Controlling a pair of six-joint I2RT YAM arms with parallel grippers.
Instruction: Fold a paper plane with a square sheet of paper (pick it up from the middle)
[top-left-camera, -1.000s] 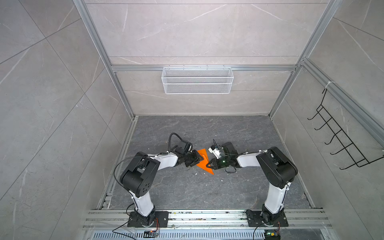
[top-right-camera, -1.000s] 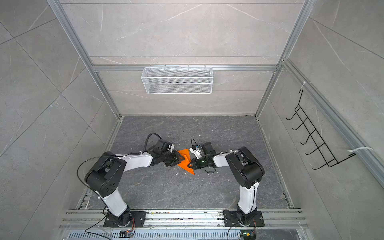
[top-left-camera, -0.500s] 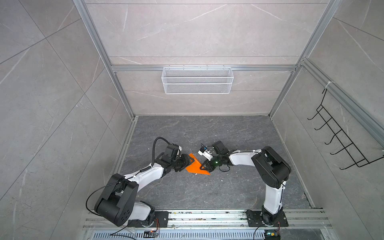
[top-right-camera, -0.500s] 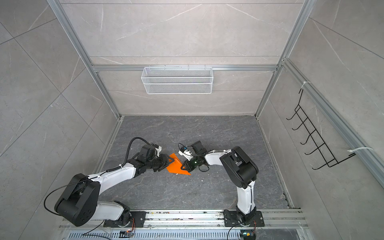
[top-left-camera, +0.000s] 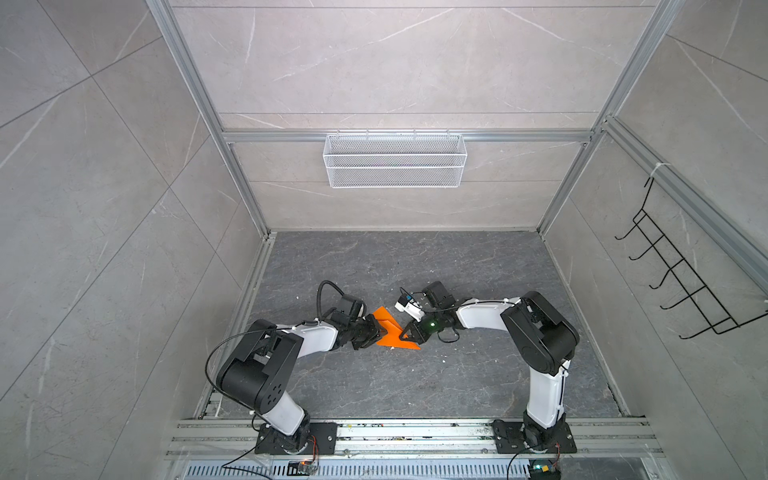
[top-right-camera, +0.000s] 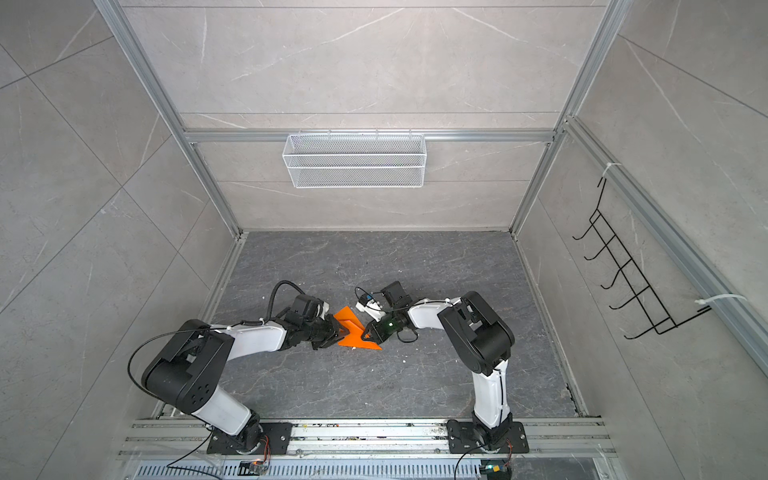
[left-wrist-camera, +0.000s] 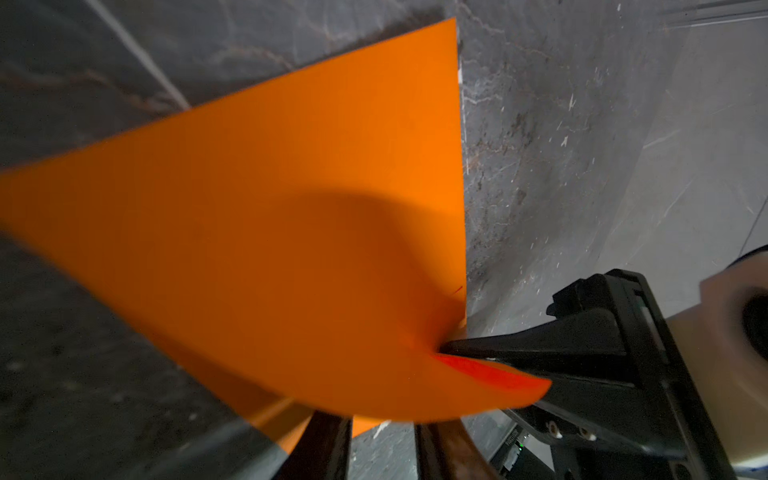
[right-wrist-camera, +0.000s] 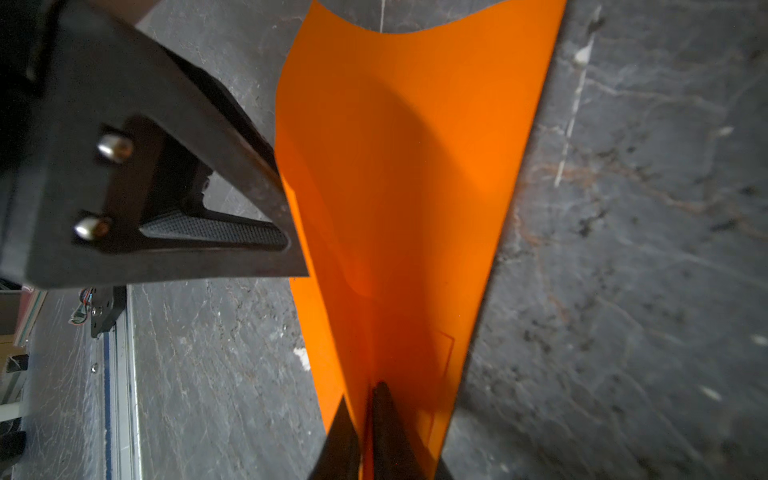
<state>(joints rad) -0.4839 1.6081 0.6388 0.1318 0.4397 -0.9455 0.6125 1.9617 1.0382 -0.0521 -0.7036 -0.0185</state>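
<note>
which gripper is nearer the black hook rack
Right: right gripper holds the orange paper on the hook rack side; left gripper sits across it, farther off.

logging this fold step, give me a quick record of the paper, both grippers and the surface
paper: orange paper, partly folded, bowed, not yet a plane
right gripper: shut on the paper's edge
left gripper: at the paper's opposite side, grip unclear
surface: dark grey floor with white specks
background: white wire basket on the back wall
</note>
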